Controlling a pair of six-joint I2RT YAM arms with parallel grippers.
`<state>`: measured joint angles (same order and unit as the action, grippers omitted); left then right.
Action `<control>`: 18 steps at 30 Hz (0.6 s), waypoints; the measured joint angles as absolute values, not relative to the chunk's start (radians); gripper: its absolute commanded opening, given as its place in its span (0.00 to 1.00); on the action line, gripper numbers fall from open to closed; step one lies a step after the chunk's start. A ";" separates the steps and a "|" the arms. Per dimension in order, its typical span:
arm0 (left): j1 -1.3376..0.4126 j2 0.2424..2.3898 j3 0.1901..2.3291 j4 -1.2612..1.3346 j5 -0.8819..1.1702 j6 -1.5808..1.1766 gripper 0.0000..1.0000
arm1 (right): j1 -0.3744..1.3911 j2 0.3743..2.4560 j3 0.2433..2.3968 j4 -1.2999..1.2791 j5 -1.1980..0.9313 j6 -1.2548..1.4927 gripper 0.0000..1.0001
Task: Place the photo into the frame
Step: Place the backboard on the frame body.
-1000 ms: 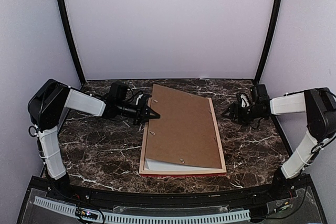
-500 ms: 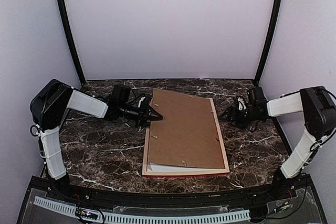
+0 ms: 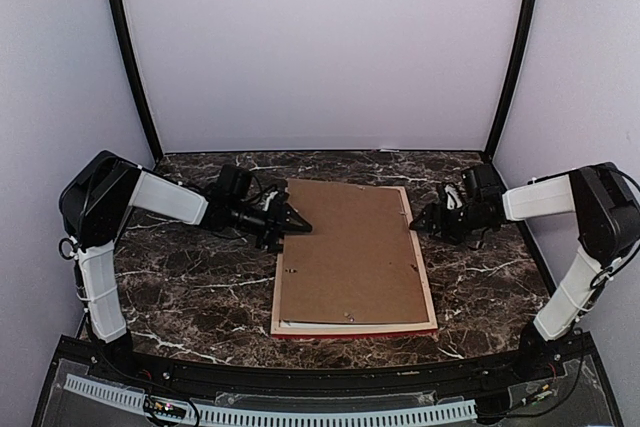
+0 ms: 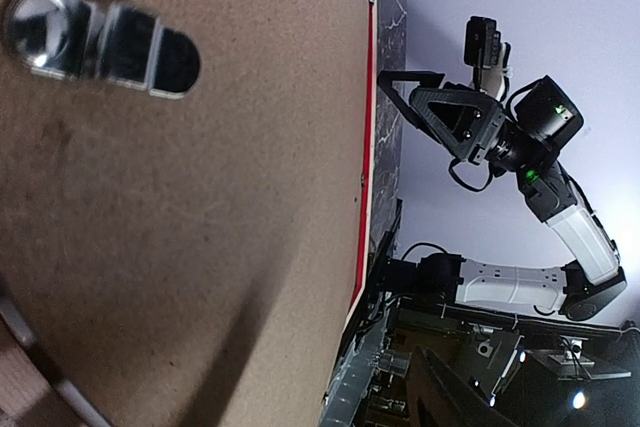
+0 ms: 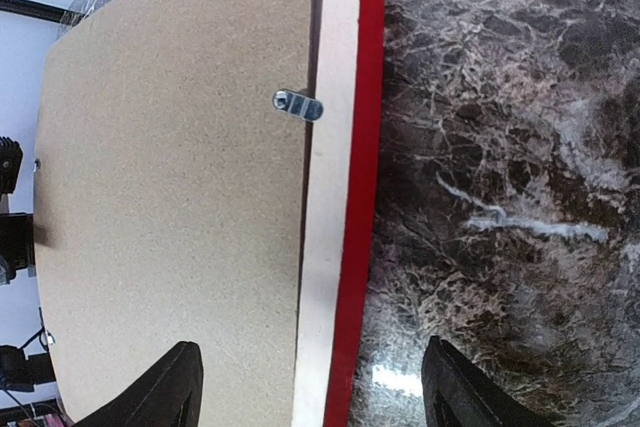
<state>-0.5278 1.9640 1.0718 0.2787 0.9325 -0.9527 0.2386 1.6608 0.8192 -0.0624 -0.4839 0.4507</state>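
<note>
The frame (image 3: 429, 292) lies face down on the marble table, its pale wood back up and its red edge (image 5: 362, 197) showing. A brown backing board (image 3: 350, 252) lies on it, its far left corner still raised, and hides the photo. A thin white strip shows under the board's near edge; I cannot tell which sheet it is. My left gripper (image 3: 292, 222) sits at the board's far left corner, fingers spread, holding nothing. In the left wrist view the board (image 4: 200, 197) fills about the left half of the picture. My right gripper (image 3: 421, 222) hovers open over the frame's right rail, its fingertips (image 5: 180, 387) straddling it.
Metal turn clips (image 5: 298, 105) sit along the board's edges, one close to my left wrist camera (image 4: 100, 37). Dark marble table (image 3: 190, 287) spreads on both sides of the frame. Black corner posts (image 3: 130, 57) and pale walls close in the back.
The backing board's raised, skewed far left corner came lower but is still not down in the frame, and the board now lies straighter. My left jaws opened. My right gripper crept slightly towards the frame.
</note>
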 measured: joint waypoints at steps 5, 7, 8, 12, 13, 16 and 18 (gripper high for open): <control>-0.531 1.967 1.086 0.244 0.925 -0.930 0.64 | 0.262 1.656 0.850 -0.075 -0.463 0.449 0.76; -0.532 1.970 1.093 0.228 0.922 -0.920 0.63 | 0.266 1.654 0.857 -0.077 -0.456 0.449 0.76; -0.533 1.971 1.095 0.225 0.922 -0.915 0.62 | 0.267 1.653 0.859 -0.078 -0.452 0.449 0.76; -0.533 1.979 1.103 0.202 0.921 -0.898 0.57 | 0.268 1.652 0.863 -0.087 -0.444 0.447 0.76; -0.534 1.981 1.106 0.193 0.920 -0.894 0.54 | 0.269 1.652 0.864 -0.090 -0.443 0.447 0.76; -0.535 1.985 1.110 0.176 0.919 -0.885 0.48 | 0.270 1.652 0.864 -0.095 -0.442 0.446 0.76; -0.536 1.985 1.111 0.166 0.920 -0.877 0.43 | 0.271 1.652 0.864 -0.099 -0.440 0.445 0.76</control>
<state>-0.5362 1.9850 1.1110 0.1658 0.9195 -0.8768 0.2714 1.6520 0.8642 -0.0994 -0.4400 0.4454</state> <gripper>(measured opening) 0.489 0.761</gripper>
